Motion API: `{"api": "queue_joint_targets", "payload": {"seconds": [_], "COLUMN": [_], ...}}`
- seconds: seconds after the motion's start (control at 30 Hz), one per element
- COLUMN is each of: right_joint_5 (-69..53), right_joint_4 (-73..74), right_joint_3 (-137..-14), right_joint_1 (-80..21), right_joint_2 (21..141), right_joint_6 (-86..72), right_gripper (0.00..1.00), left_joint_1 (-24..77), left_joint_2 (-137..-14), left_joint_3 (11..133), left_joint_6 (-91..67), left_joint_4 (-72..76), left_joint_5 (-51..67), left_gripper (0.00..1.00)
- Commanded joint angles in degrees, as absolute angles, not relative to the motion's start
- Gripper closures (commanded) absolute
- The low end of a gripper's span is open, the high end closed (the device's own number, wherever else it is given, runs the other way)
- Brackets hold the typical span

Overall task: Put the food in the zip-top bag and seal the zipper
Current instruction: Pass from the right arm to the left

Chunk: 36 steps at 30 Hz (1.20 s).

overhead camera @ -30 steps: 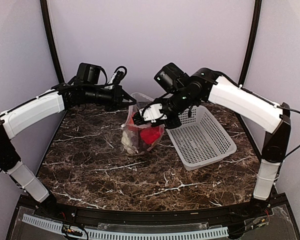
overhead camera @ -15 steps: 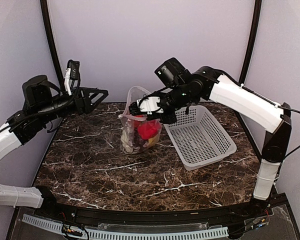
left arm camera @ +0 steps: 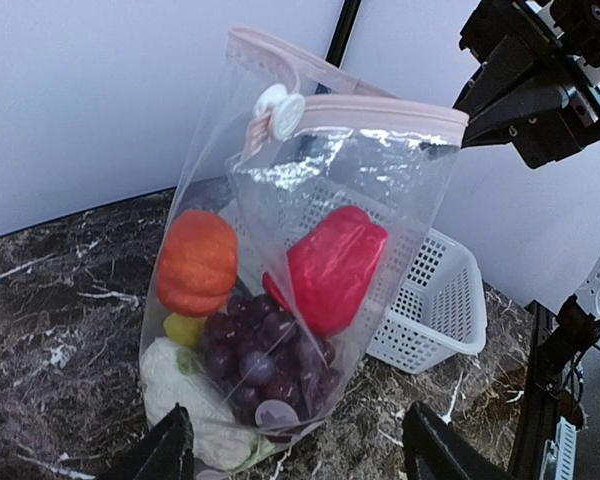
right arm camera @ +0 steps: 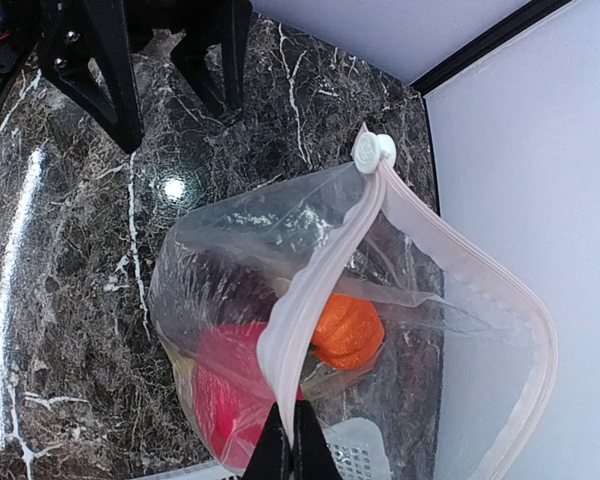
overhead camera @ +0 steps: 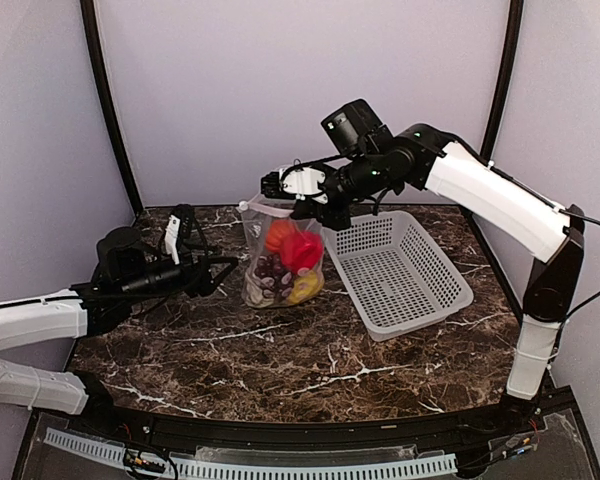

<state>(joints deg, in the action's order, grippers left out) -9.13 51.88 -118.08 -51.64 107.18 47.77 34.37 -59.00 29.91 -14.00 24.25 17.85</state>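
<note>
The zip-top bag (overhead camera: 283, 258) hangs upright over the marble table, its bottom at the tabletop. My right gripper (overhead camera: 280, 192) is shut on the pink zipper (right arm camera: 310, 300) at the bag's top edge. Its thin black fingers (right arm camera: 305, 455) pinch the strip. The white slider (left arm camera: 278, 110) sits at the far end of the strip and the mouth gapes open. The food is inside the bag: an orange tomato (left arm camera: 197, 262), a red pepper (left arm camera: 335, 265), purple grapes (left arm camera: 260, 345), a yellow piece (left arm camera: 183, 328) and a cauliflower (left arm camera: 185, 395). My left gripper (overhead camera: 220, 275) is open, low and left of the bag, apart from it.
An empty white perforated basket (overhead camera: 405, 270) stands right of the bag, close behind it. Purple walls and black frame posts enclose the back and sides. The left arm lies low along the table's left side.
The left gripper opened, let go of the bag and swung back and down to the near left. The right gripper lifted the bag's top a little higher.
</note>
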Motion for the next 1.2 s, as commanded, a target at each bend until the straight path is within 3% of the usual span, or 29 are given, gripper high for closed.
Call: {"api": "queue_joint_targets", "payload": {"seconds": [0.0, 0.37, 0.6, 1.03, 1.17], "right_joint_5": [-10.4, -11.6, -11.4, -6.4, -3.6], "right_joint_4": [48.8, 48.9, 48.9, 46.7, 45.0], "right_joint_3": [-117.6, -116.5, -116.3, -114.3, -113.3], "right_joint_1": [-51.3, -51.4, -51.3, -51.3, -51.3], "right_joint_2": [106.4, 105.8, 106.1, 107.0, 107.5], "right_joint_6": [45.9, 44.9, 45.1, 45.5, 45.3], "right_gripper": [1.00, 1.00, 1.00, 1.00, 1.00], "left_joint_1": [34.3, 32.8, 31.6, 31.0, 31.0], "left_joint_2": [-63.7, -73.3, -80.0, -81.0, -79.2], "left_joint_3": [31.1, 34.7, 37.3, 36.5, 36.7], "left_joint_6": [-12.5, -16.9, -20.8, -19.9, -18.8], "left_joint_4": [40.4, 49.1, 58.5, 62.4, 59.6], "left_joint_5": [18.8, 17.9, 27.8, 24.9, 23.8], "left_gripper": [0.30, 0.36, 0.56, 0.90, 0.95]}}
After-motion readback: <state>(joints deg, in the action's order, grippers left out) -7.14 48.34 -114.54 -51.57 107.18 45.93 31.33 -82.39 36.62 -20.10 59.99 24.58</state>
